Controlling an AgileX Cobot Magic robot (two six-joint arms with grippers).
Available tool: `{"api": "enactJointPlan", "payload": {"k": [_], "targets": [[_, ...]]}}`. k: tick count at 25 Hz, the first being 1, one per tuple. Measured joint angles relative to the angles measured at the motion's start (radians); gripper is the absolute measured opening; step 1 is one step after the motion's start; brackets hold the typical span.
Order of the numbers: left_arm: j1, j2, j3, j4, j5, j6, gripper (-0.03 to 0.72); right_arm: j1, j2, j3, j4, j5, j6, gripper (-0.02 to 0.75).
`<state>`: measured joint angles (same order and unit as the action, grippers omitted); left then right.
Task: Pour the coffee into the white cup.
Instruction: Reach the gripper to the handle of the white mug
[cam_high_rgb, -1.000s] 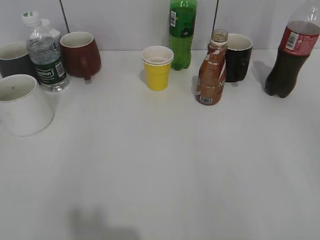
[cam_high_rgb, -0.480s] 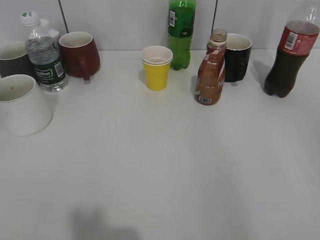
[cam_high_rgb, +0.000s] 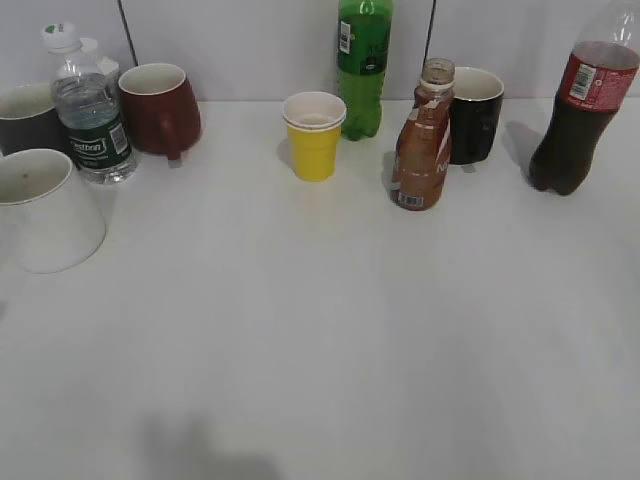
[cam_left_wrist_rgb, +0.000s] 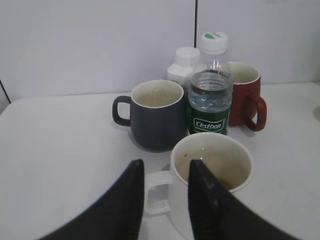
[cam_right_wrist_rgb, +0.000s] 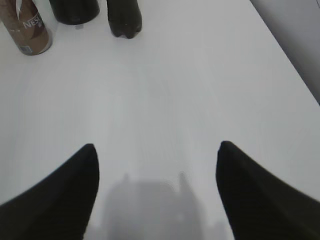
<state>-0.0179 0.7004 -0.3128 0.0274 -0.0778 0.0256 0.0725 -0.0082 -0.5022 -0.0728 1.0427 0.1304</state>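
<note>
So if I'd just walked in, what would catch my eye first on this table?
Probably the bright colours along the back: the yellow paper cup with the green bottle right behind it, and the brown coffee bottle, cap off, just to their right. At the left edge sits the big white mug, with the left gripper hovering at its handle, jaws open.

Smooth, matte black curved fingers (cam_left_wrist_rgb: 125, 205) of the left gripper (cam_left_wrist_rgb: 165, 167); the right gripper (cam_right_wrist_rgb: 156, 145) shows two broad, dark tapering fingers (cam_right_wrist_rgb: 55, 195)
</note>
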Motion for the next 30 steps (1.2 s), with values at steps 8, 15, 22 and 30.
{"api": "enactJointPlan", "payload": {"k": [8,15,22,30], "targets": [[0.0,0.306,0.002,-0.071,-0.245,0.0,0.24,0.0,0.0,0.0,0.0,0.0,0.0,0.57],[0.0,0.472,0.016,-0.113,-0.385,0.0,0.241,0.0,0.0,0.0,0.0,0.0,0.0,0.57],[0.0,0.494,0.141,-0.124,-0.533,0.0,0.241,0.0,0.0,0.0,0.0,0.0,0.0,0.57],[0.0,0.598,0.154,-0.139,-0.622,0.0,0.241,0.0,0.0,0.0,0.0,0.0,0.0,0.57]]}}
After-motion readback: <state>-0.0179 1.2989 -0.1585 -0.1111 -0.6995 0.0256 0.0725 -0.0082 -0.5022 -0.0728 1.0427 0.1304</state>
